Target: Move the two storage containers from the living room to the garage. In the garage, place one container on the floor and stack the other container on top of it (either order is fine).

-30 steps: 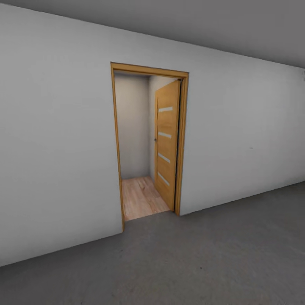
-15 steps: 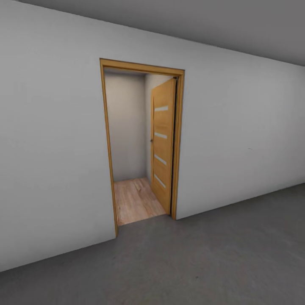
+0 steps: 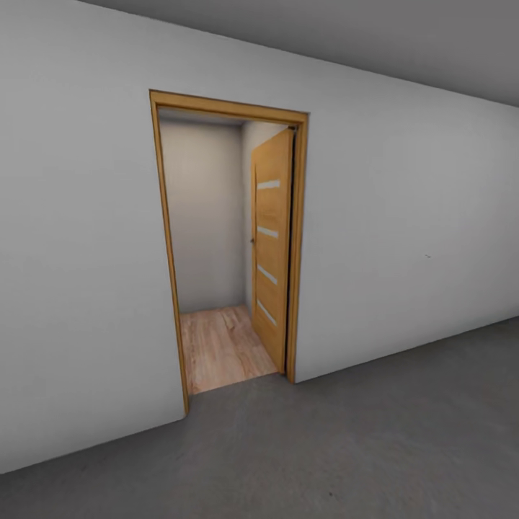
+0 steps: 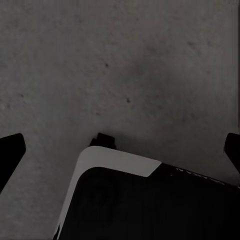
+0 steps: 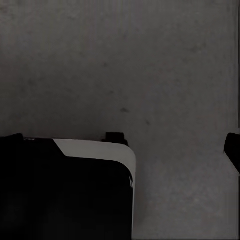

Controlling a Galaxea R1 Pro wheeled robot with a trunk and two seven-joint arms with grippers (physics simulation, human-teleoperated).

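The two storage containers are out of view. I stand in the garage on its dark grey floor (image 3: 375, 447), facing a white wall (image 3: 79, 252). My left gripper (image 4: 120, 152) hangs open over the floor (image 4: 125, 60), one dark fingertip (image 4: 10, 155) at each side edge and nothing between them. My right gripper (image 5: 120, 150) is open too, one fingertip (image 5: 233, 149) plain at the edge, and it holds nothing. Both wrist views show a corner of my own black and white base (image 4: 120, 165) beneath.
A wood-framed doorway (image 3: 227, 108) stands ahead, slightly left of centre. Its wooden door (image 3: 270, 245) with pale slats is swung inward against the right side. Beyond lies a light wood-plank floor (image 3: 216, 346) and a plain back wall (image 3: 205, 216).
The doorway has grown larger and slid left in the head view, so the camera has moved closer to it. Nothing in the scene itself has moved.
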